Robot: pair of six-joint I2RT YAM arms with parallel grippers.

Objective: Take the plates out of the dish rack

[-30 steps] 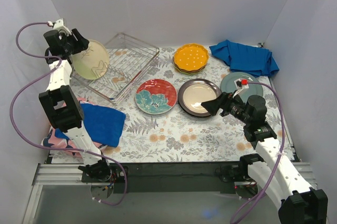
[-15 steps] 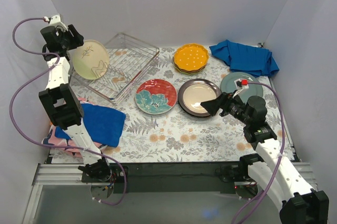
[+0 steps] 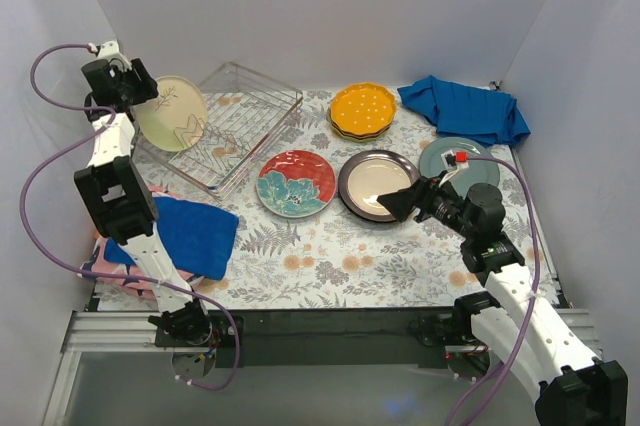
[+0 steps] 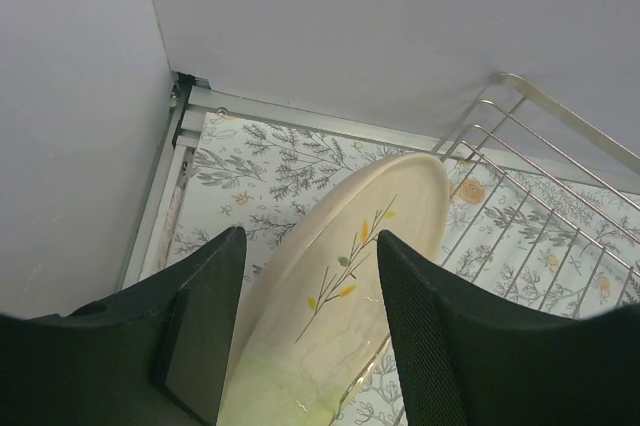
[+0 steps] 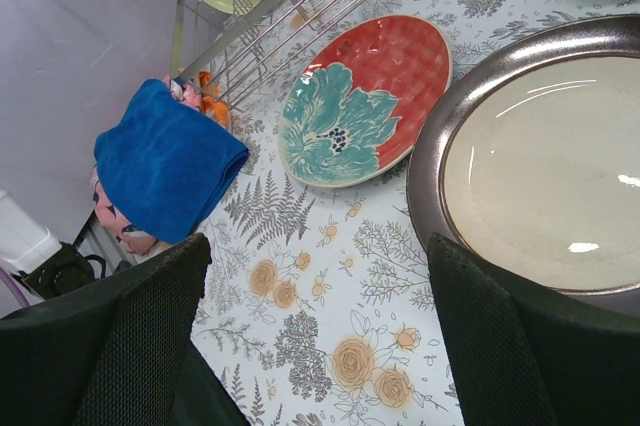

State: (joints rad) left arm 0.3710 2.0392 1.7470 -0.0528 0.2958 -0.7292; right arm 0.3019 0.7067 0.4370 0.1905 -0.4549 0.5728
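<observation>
The cream sprig plate (image 3: 172, 112) stands tilted on edge at the left end of the silver wire dish rack (image 3: 240, 121). The teal-red floral plate (image 3: 296, 183), dark-rimmed plate (image 3: 378, 184), grey-teal plate (image 3: 458, 158) and orange-topped stack (image 3: 363, 109) lie flat on the worktop (image 3: 330, 256).

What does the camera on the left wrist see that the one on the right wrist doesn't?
Only the left wrist view shows the left gripper part open at the cream plate, close enough to see its painted sprig. Only the right wrist view shows the open right gripper, the red-and-teal floral plate, the dark-rimmed plate and the blue cloth. Both show the cream plate, the dish rack wires and the flowery tablecloth.
</observation>
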